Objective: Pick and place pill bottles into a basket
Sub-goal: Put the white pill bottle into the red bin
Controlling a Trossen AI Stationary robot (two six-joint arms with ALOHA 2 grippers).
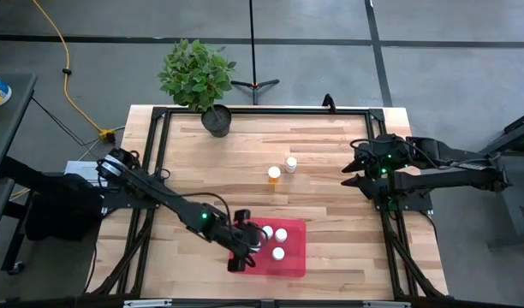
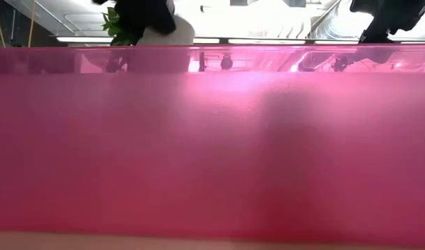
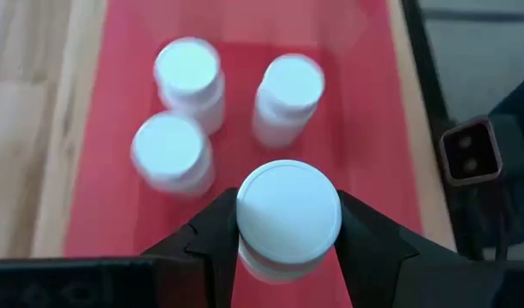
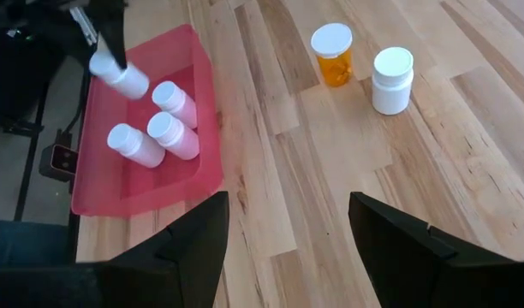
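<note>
The red basket (image 1: 293, 257) lies at the table's near edge, and its wall fills the low view (image 2: 212, 139). Three white pill bottles (image 3: 187, 73) stand in it and also show in the high view (image 1: 277, 253). My left gripper (image 1: 247, 245) is over the basket's left end, shut on a fourth white bottle (image 3: 288, 210). An amber bottle (image 1: 274, 174) and a white bottle (image 1: 290, 163) stand at mid-table, and both show in the right wrist view (image 4: 334, 56). My right gripper (image 1: 358, 169) is open and empty at the table's right. My left gripper pinches the white bottle between its two fingers (image 3: 212, 235), one on each side, at its cap and the body just below the cap (image 3: 283, 267). The fingers come from above. In the right wrist view the bottle (image 4: 118, 73) sits tilted, clear above the basket's floor.
A dark pot with a green plant (image 1: 212, 115) stands at the table's far left. Bare wood lies between the basket and the two standing bottles. A black frame rail (image 1: 390, 231) runs along the table's right side.
</note>
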